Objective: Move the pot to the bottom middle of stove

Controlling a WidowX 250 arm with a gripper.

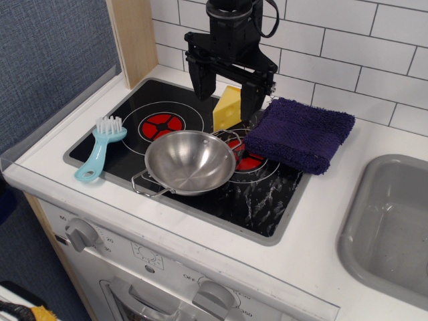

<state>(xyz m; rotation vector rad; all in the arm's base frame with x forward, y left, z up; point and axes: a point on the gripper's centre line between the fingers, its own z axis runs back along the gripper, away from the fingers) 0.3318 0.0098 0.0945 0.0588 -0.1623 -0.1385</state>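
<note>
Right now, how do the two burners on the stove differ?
The left burner shows nearly whole, with its red center uncovered and its white rings partly covered by the pot; the right burner is mostly hidden, overlapped by the pot and the purple towel. The left burner has the blue brush beside it. Both are red, ringed in white, on the black stove.

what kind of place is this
Most likely a toy play kitchen: a black stove with printed red burners, a grey sink set in the counter, and plastic oven knobs below.
</note>
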